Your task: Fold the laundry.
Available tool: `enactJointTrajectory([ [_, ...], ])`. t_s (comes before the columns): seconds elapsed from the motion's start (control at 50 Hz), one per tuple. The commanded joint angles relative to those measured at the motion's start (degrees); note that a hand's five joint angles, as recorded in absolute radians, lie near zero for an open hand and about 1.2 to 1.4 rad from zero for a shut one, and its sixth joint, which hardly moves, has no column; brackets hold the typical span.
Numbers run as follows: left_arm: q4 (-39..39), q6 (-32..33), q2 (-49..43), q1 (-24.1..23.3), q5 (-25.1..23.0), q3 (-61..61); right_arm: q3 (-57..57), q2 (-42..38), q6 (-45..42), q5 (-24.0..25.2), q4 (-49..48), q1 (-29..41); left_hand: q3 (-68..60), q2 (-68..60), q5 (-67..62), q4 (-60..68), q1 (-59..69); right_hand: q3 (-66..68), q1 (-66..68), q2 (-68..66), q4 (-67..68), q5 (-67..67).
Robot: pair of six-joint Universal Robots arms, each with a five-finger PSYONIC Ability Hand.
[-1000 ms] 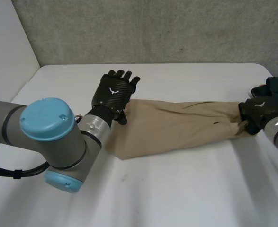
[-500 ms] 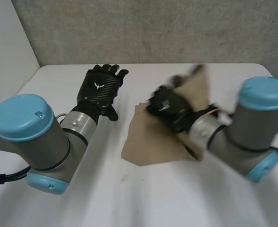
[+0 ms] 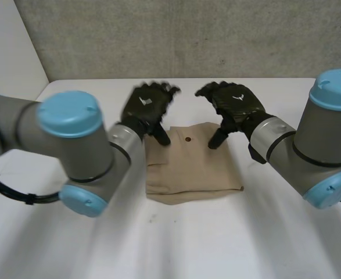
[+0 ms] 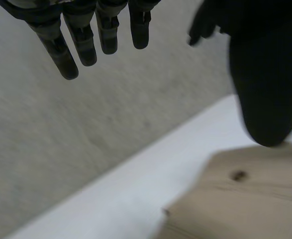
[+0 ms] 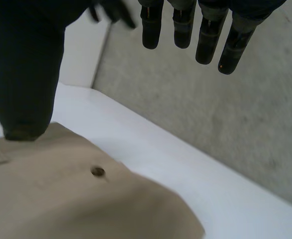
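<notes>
Lying folded, trousers [image 3: 190, 165] sit beneath raised fingers [image 5: 205, 40].

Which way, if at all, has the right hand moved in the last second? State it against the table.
Yes. The right hand has swung from the right edge of the table toward its middle, above the far edge of the folded trousers.

It looks like a robot lab: a plain white table [image 3: 228, 244] against a bare grey wall [image 3: 187, 35].
</notes>
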State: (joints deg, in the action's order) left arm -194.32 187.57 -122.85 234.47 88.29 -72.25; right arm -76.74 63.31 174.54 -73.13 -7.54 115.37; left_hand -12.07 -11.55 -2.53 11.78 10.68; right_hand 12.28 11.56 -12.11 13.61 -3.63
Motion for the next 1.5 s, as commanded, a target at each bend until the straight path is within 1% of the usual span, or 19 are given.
enactJointTrajectory([
  [0.02, 13.50, -0.37, -12.39, -2.70, 0.65, 11.06, 7.39, -9.94, -4.99, -0.96, 8.14, -1.20, 2.07, 1.55, 2.53, -1.78, -0.68, -2.28, -1.56, 2.11, -3.61, 3.63],
  [0.1, 19.14, 0.07, -16.01, -2.79, 2.58, 13.09, 10.65, -15.14, -8.16, -3.06, 11.58, -1.29, 1.86, 1.33, 2.32, -1.57, -0.47, -2.28, -1.56, 2.11, -3.61, 3.63],
  [0.2, 20.38, 1.39, -17.33, -2.52, 3.73, 13.18, 12.23, -18.57, -12.28, -6.40, 12.28, -1.47, 1.86, 1.33, 2.32, -1.57, -0.47, -2.28, -1.56, 2.11, -3.61, 3.63],
  [0.28, 20.82, 4.64, -16.46, -2.00, 3.82, 12.92, 12.15, -18.66, -17.38, -7.72, 13.08, -1.64, 2.07, 1.55, 2.53, -1.78, -0.68, -2.28, -1.56, 2.11, -3.61, 3.63],
  [0.34, 21.35, 5.96, -15.14, -1.65, 4.17, 12.48, 10.92, -16.83, -21.77, -9.30, 13.16, -1.29, 2.07, 1.55, 2.53, -1.78, -0.68, -2.28, -1.56, 2.11, -3.61, 3.63],
  [0.4, 21.35, 6.05, -11.55, -1.38, 3.64, 11.34, 9.34, -14.01, -23.19, -10.27, 12.73, -1.20, 2.07, 1.55, 2.53, -1.78, -0.68, -2.28, -1.56, 2.11, -3.61, 3.63],
  [0.48, 21.44, 5.79, -6.11, -1.47, 3.38, 10.20, 4.95, -8.56, -22.93, -11.41, 8.35, -1.20, 2.07, 1.55, 2.53, -1.78, -0.68, -2.28, -1.56, 2.11, -3.61, 3.63],
  [0.54, 21.35, 5.61, -2.76, -1.64, 2.50, 9.32, -0.41, -4.78, -22.32, -11.59, 2.19, -1.12, 2.07, 1.55, 2.53, -1.78, -0.68, -2.28, -1.56, 2.11, -3.61, 3.63],
  [0.62, 21.35, 5.44, 4.27, -1.29, -1.36, 7.21, -8.23, -0.48, -20.12, -11.59, -4.41, -1.20, 2.07, 1.55, 2.53, -1.78, -0.68, -2.28, -1.56, 2.11, -3.61, 3.63],
  [0.64, 21.44, 5.09, 6.81, -0.95, -3.72, 6.16, -9.73, 0.58, -19.51, -11.50, -5.28, -1.03, 2.07, 1.55, 2.53, -1.78, -0.68, -2.28, -1.56, 2.11, -3.61, 3.63],
  [0.7, 21.79, 4.47, 9.90, -0.42, -7.77, 4.93, -15.53, 4.27, -17.31, -10.98, -8.01, -0.59, 2.07, 1.55, 2.53, -1.78, -0.68, -2.28, -1.56, 2.11, -3.61, 3.63],
  [0.72, 22.49, 4.03, 11.39, 0.02, -10.57, 4.14, -16.76, 4.89, -16.78, -10.89, -8.36, -0.33, 2.07, 1.55, 2.53, -1.78, -0.68, -2.28, -1.56, 2.11, -3.61, 3.63],
  [0.78, 24.33, 3.33, 13.25, 1.07, -14.28, 3.34, -20.63, 5.33, -14.85, -10.10, -9.07, 0.99, 2.07, 1.55, 2.53, -1.78, -0.68, -2.28, -1.56, 2.11, -3.61, 3.63],
  [0.8, 25.82, 2.80, 14.21, 1.60, -16.55, 3.25, -21.33, 5.33, -14.67, -9.66, -9.16, 1.60, 2.07, 1.55, 2.53, -1.78, -0.68, -2.28, -1.56, 2.11, -3.61, 3.63],
  [0.88, 28.99, 1.84, 15.36, 2.31, -20.25, 3.34, -23.80, 4.63, -14.23, -7.99, -10.30, 4.07, 2.07, 1.55, 2.53, -1.78, -0.68, -2.28, -1.56, 2.11, -3.61, 3.63],
  [0.92, 29.26, 1.57, 15.54, 2.40, -20.97, 3.34, -24.33, 2.79, -14.66, -7.73, -12.14, 4.77, 2.07, 1.55, 2.53, -1.78, -0.68, -2.28, -1.56, 2.11, -3.61, 3.63],
  [1.12, 29.26, 1.22, 15.80, 2.49, -21.14, 3.08, -20.12, -6.52, -16.24, -7.90, -19.17, 5.56, 2.07, 1.55, 2.53, -1.78, -0.68, -2.28, -1.56, 2.11, -3.61, 3.63],
  [1.34, 29.17, 0.60, 15.80, 2.66, -21.06, 3.16, -14.49, -12.77, -21.70, -8.08, -23.31, 5.92, 2.07, 1.55, 2.53, -1.78, -0.68, -2.28, -1.56, 2.11, -3.61, 3.63],
  [1.5, 29.00, -0.10, 15.80, 2.66, -21.14, 3.16, -5.63, -17.51, -21.88, -8.52, -24.02, 6.00, 2.07, 1.55, 2.53, -1.78, -0.68, -2.28, -1.56, 2.11, -3.61, 3.63],
])
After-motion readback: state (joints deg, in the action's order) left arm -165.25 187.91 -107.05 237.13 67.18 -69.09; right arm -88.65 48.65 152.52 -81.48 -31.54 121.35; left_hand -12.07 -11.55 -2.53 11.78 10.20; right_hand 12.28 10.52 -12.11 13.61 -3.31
